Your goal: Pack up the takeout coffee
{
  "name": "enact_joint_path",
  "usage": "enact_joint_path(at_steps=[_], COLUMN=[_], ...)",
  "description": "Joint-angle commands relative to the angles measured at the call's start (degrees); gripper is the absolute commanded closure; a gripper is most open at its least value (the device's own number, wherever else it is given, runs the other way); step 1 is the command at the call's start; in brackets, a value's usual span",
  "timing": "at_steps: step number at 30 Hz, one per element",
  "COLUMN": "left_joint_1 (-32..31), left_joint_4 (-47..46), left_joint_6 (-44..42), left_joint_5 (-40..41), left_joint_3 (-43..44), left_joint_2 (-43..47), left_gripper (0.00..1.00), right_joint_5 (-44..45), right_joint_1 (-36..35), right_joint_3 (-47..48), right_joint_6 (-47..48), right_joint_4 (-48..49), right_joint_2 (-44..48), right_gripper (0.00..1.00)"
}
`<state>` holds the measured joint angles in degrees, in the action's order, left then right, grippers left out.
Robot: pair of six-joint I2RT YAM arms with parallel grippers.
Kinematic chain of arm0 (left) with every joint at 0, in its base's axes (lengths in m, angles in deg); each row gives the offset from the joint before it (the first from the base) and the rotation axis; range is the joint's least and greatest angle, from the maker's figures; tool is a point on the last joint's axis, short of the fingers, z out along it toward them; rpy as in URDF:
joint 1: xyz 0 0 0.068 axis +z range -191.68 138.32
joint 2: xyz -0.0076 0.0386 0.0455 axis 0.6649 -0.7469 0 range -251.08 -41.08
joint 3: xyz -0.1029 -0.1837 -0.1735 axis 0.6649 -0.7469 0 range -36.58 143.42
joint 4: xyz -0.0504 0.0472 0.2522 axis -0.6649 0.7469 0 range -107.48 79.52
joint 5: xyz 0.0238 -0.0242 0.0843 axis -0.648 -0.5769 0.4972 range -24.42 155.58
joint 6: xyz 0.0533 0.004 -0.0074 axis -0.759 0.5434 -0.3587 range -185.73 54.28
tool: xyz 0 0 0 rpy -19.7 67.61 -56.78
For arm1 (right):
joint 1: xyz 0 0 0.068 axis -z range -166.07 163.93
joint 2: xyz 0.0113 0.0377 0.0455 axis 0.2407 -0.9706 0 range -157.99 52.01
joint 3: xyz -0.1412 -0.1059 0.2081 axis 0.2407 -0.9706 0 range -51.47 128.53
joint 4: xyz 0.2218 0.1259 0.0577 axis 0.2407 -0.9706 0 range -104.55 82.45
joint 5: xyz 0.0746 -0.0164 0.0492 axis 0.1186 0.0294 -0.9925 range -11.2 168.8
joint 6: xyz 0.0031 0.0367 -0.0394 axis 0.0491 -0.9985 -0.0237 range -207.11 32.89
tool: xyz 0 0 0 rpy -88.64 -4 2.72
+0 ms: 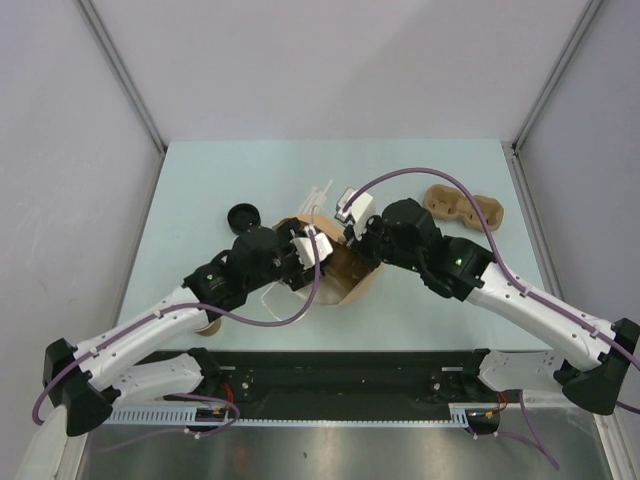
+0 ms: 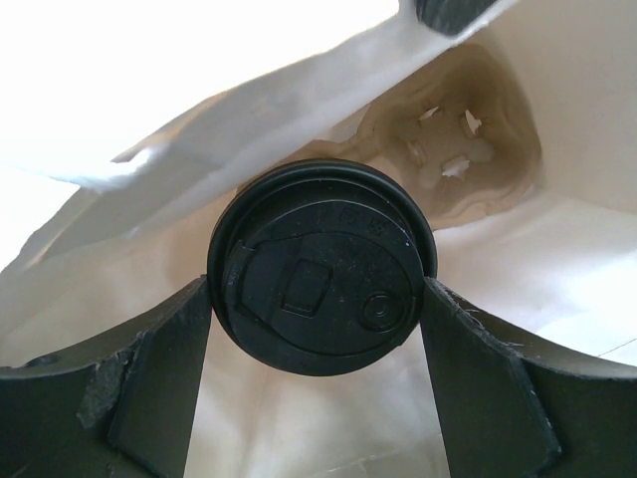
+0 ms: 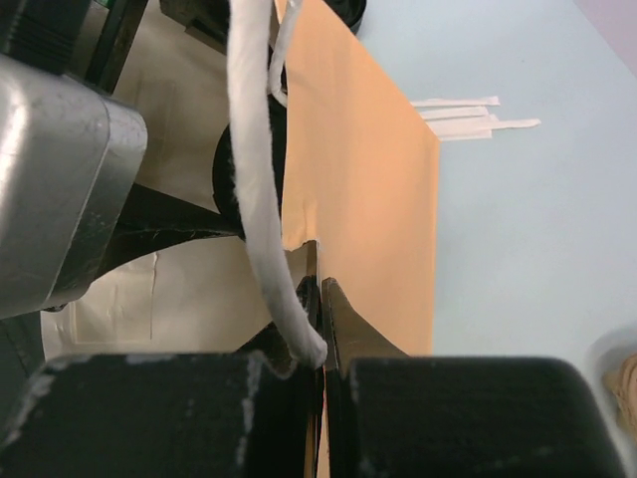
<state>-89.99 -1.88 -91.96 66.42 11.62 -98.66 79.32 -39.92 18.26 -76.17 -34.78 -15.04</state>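
The coffee (image 2: 318,274) has a black lid. The bag (image 3: 368,199) is tan outside and cream within, its handle (image 3: 249,149) white. The surface (image 1: 200,200) is pale mint, the carrier (image 1: 465,208) plain brown, the loose lid (image 1: 241,215) black.

The takeout coffee (image 2: 328,309) is being held inside the paper bag (image 2: 557,259) by the left gripper (image 2: 317,299), whose fingers are pressing its rim from both sides. Only its round black lid (image 2: 318,264) is showing, facing the bag's mouth, with a pulp carrier (image 2: 453,149) lying deeper in.
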Motion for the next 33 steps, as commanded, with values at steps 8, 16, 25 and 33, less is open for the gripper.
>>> enact_joint_path(at_steps=[8,16,25,33], left_joint_1=[0.15,0.59,3.31,4.19], left_joint_4=[-1.88,-1.01,-1.27,-3.29], left_joint_6=[-3.03,-0.74,2.51,1.72], left_joint_5=[0.65,-1.71,-0.93,-1.1], left_joint_3=[-0.39,-1.44,-2.68,-1.62], left_joint_2=[-0.51,-1.39,-4.2,-4.12], left_gripper=[0.99,0.99,1.0,1.0], right_joint_5=[-4.47,-7.72,-11.06,-18.61], right_joint_1=[-0.03,1.63,3.04,7.08], right_joint_3=[0.31,0.23,0.14,0.14], right_joint_6=[-2.32,-4.43,-5.14,-6.63], right_joint_4=[4.99,4.99,4.55,4.28], right_joint_2=[1.57,1.48,1.04,0.07], right_gripper=[1.0,1.0,1.0,1.0])
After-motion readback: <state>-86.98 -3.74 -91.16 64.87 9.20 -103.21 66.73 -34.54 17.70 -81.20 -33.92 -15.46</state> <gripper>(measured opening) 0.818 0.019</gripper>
